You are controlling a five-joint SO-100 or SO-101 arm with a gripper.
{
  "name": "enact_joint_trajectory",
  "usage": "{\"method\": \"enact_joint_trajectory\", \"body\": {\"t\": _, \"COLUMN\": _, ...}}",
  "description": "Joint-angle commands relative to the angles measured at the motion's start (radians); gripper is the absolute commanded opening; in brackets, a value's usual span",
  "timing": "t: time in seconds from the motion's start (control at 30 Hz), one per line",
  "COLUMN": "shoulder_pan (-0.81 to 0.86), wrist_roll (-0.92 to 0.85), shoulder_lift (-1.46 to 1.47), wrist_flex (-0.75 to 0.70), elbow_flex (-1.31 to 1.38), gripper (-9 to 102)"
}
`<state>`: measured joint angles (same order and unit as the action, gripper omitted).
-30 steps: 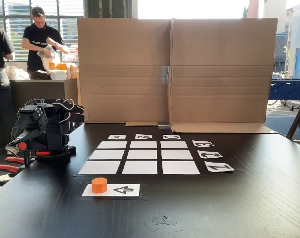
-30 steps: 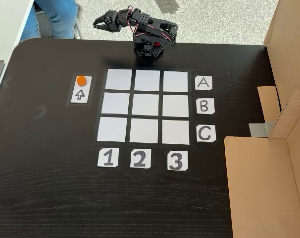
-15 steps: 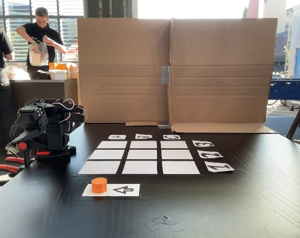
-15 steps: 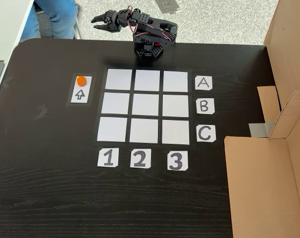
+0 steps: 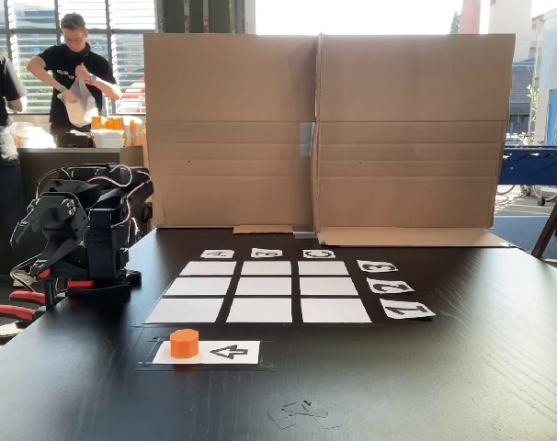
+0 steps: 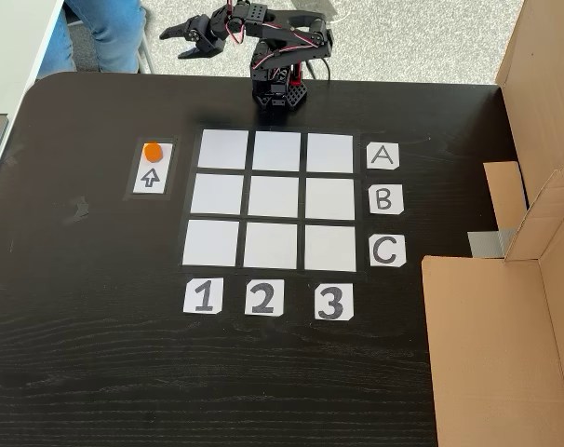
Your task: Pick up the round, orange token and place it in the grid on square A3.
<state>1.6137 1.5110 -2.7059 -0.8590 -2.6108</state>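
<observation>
A dark wooden desk is shown from above and from a low front angle. In the view from above, a small black robot arm is mounted at the far edge of the desk, folded back, with its jaws held out past the desk edge toward the left; the two fingers are seen spread apart and nothing is held between them. A small orange token is seen lying flat on the far end of a white arrow card, just left of the grid of nine white paper squares. In that view, the token lies nearer the viewer than the jaws and slightly to their left, well apart from them, so the coming reach is judged to need a swing toward the near side and a drop to desk level. The token is round, so no long axis has to be matched. Square A3 is the far right corner cell in this view, in line with the A card and the 3 card, and it lies bare. In the low front view, the token is seen near the viewer, the arm at far left, and a cardboard screen behind the desk.
</observation>
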Motion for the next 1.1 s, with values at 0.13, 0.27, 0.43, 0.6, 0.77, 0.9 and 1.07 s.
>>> {"method": "enact_joint_trajectory", "body": {"t": 0.13, "shoulder_pan": -0.072, "wrist_roll": -0.008, "shoulder_lift": 0.365, "wrist_flex": -0.364, "elbow_flex": 0.569, "gripper": 28}}
{"method": "enact_joint_trajectory", "body": {"t": 0.27, "shoulder_pan": -0.098, "wrist_roll": -0.025, "shoulder_lift": 0.548, "wrist_flex": -0.474, "elbow_flex": 0.778, "gripper": 31}}
{"method": "enact_joint_trajectory", "body": {"t": 0.43, "shoulder_pan": -0.137, "wrist_roll": -0.057, "shoulder_lift": 0.707, "wrist_flex": -0.525, "elbow_flex": 0.957, "gripper": 32}}
{"method": "enact_joint_trajectory", "body": {"t": 0.6, "shoulder_pan": -0.207, "wrist_roll": -0.175, "shoulder_lift": 0.784, "wrist_flex": -0.541, "elbow_flex": 1.048, "gripper": 32}}
{"method": "enact_joint_trajectory", "body": {"t": 0.77, "shoulder_pan": -0.262, "wrist_roll": -0.225, "shoulder_lift": 0.848, "wrist_flex": -0.546, "elbow_flex": 1.104, "gripper": 35}}
{"method": "enact_joint_trajectory", "body": {"t": 0.9, "shoulder_pan": -0.304, "wrist_roll": -0.247, "shoulder_lift": 0.925, "wrist_flex": -0.594, "elbow_flex": 1.178, "gripper": 38}}
{"method": "enact_joint_trajectory", "body": {"t": 1.07, "shoulder_pan": -0.360, "wrist_roll": -0.245, "shoulder_lift": 1.026, "wrist_flex": -0.643, "elbow_flex": 1.282, "gripper": 38}}
